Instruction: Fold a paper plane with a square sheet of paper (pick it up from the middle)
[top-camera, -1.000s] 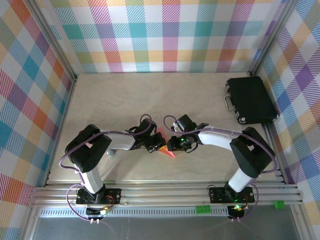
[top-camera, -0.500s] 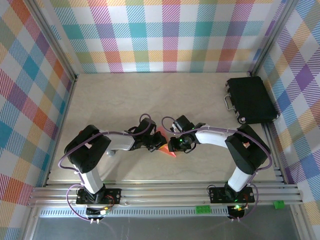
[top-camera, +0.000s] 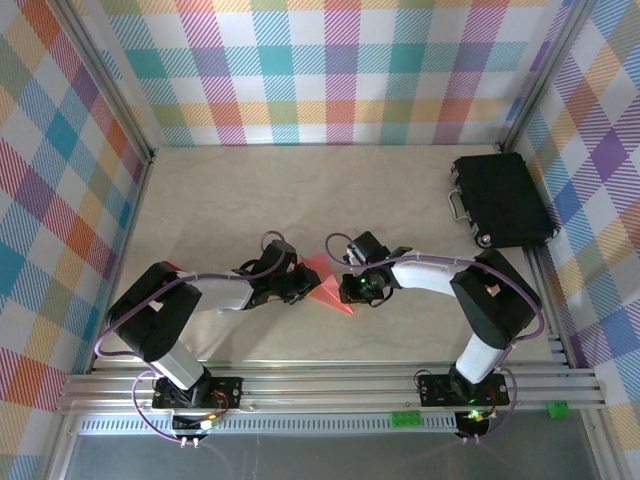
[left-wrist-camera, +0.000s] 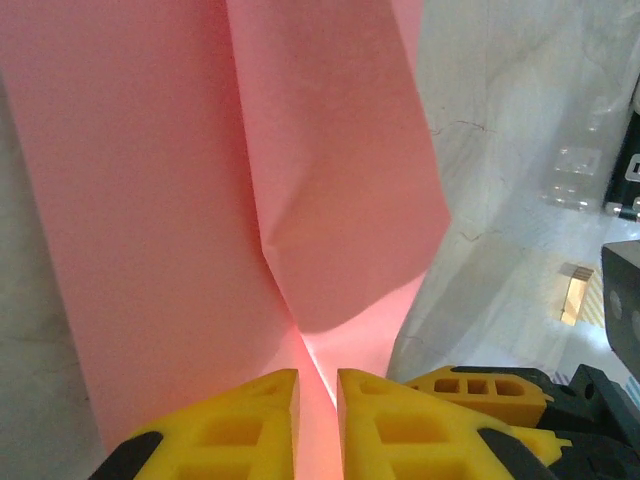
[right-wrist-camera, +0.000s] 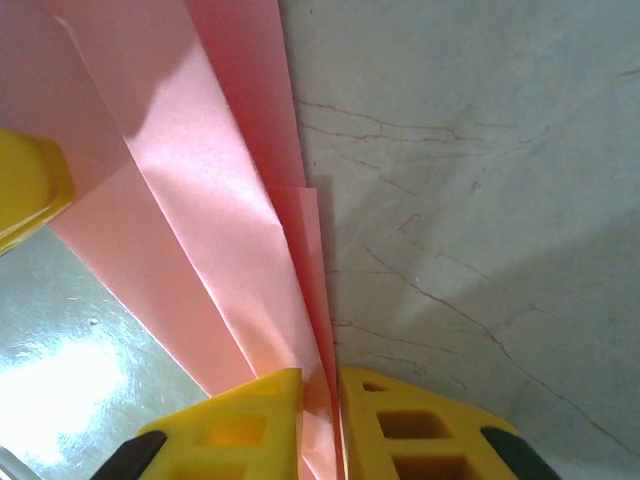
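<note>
The square sheet of paper (top-camera: 325, 279) is salmon pink and lies folded into a pointed wedge of several layers on the table between my two grippers. My left gripper (top-camera: 303, 287) is at its left edge. In the left wrist view its yellow jaws (left-wrist-camera: 317, 405) stand a narrow gap apart, with the paper (left-wrist-camera: 200, 200) and a crease running into the gap. My right gripper (top-camera: 347, 290) is at the paper's right edge. In the right wrist view, the right gripper (right-wrist-camera: 320, 405) pinches the stacked paper layers (right-wrist-camera: 210, 210).
A black case (top-camera: 500, 200) lies at the back right near the wall. Checked walls close in the table on three sides. A sliver of red (top-camera: 170, 267) shows behind the left arm's elbow. Each wrist view shows the other gripper's yellow finger (right-wrist-camera: 25, 190) close by.
My left arm has drawn back to the left and its jaws have parted slightly, uncovering more of the paper. The right jaws have closed onto the paper's edge.
</note>
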